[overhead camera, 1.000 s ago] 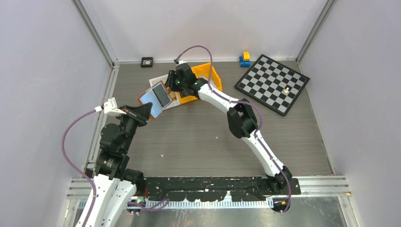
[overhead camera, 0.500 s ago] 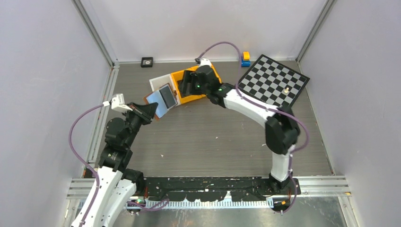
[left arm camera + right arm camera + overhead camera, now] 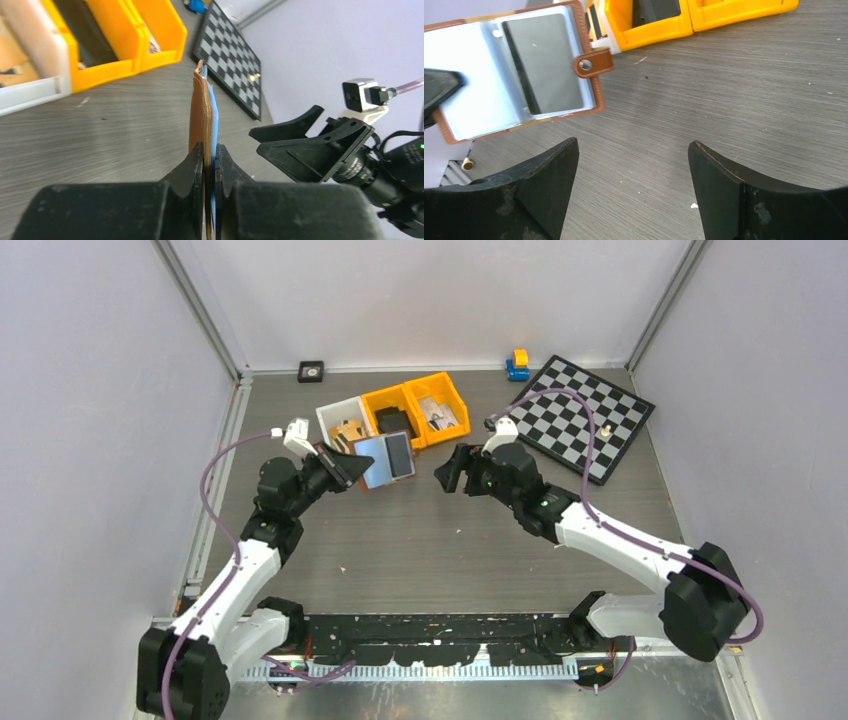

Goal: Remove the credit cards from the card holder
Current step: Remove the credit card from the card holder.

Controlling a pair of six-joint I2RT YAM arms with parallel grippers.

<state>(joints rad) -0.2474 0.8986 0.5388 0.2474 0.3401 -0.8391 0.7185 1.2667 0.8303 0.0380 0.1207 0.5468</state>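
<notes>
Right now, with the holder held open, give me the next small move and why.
Probably ease the right gripper forward to the grey card and pinch its edge. Its jaws stand wide open and empty, facing the card holder, which the left gripper clamps by one edge, spread open above the table with that card showing inside.

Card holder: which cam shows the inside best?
Right wrist. It faces the open card holder square on: pale blue pockets, a grey card, the snap tab. Top external shows it small, held up by the left gripper. Left wrist sees only its edge, clamped in that gripper.
</notes>
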